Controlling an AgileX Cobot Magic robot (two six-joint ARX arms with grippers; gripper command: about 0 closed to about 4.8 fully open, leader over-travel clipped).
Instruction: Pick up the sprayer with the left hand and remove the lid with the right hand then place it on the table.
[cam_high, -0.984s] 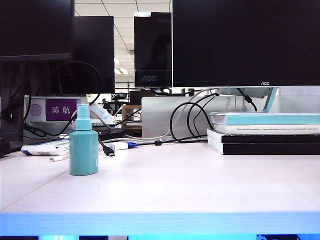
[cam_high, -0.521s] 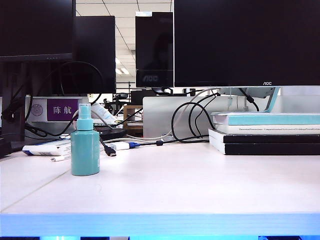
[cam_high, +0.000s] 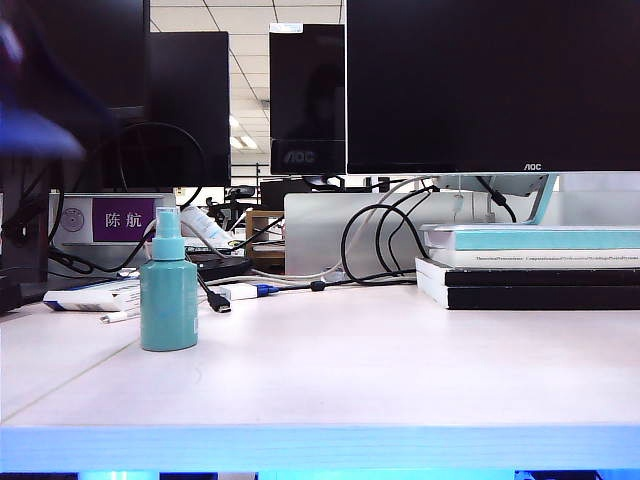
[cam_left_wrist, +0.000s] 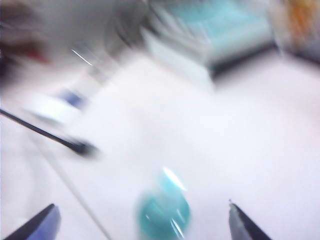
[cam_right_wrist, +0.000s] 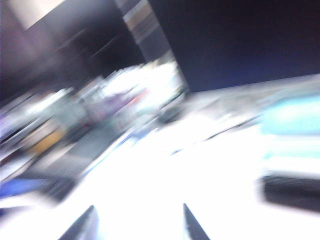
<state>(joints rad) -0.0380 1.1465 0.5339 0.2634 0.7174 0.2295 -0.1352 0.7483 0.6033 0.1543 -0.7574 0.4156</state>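
While the sprayer stands upright on the table, your left gripper hangs above it, jaws spread. Your right gripper shows parted fingers, holding nothing.

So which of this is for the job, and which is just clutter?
Job: teal cylindrical plastic sprayer; tiny clear plastic lid on its nozzle; white table; left gripper, open; right gripper.
Clutter: stacked books; black cables; white tube.

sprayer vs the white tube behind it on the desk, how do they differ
The sprayer is teal and stands upright; the white tube is white and lies flat. The sprayer stands nearer the front edge of the table, the white tube farther back and to the left. The sprayer has a clear lid on top. Both rest untouched on the table.
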